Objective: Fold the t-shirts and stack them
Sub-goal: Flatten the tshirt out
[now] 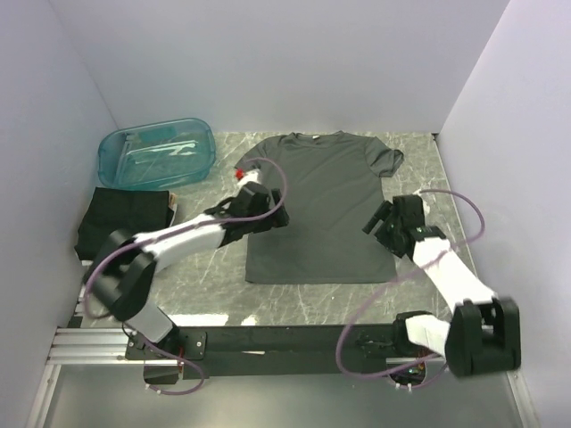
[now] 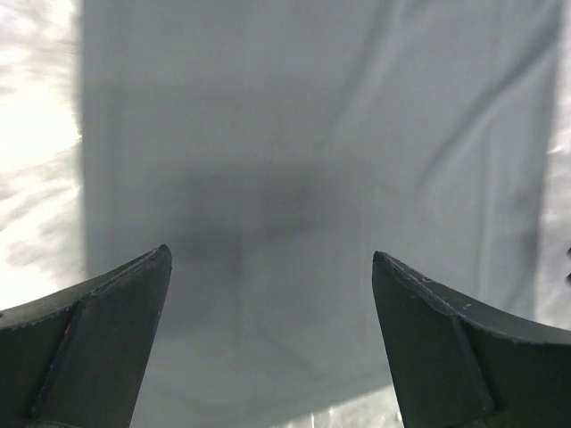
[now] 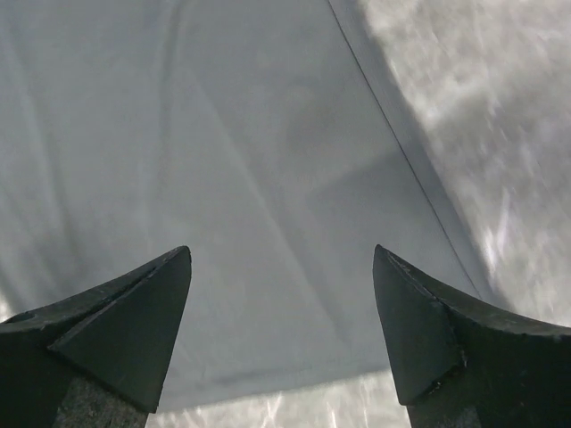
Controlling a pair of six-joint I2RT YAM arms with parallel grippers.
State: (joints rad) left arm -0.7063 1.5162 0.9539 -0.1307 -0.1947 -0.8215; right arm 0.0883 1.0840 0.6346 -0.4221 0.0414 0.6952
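A dark grey t-shirt lies flat on the marble table, neck to the back, with its right sleeve spread out. My left gripper hovers open over the shirt's left edge, and grey cloth fills the space below its empty jaws. My right gripper stands open over the shirt's right edge, where the hem and side seam show under it. Neither one holds any fabric. A folded black t-shirt rests at the left of the table.
A translucent teal tub stands at the back left, just behind the folded shirt. White walls close in the table on the left, back and right. Purple cables loop off both arms.
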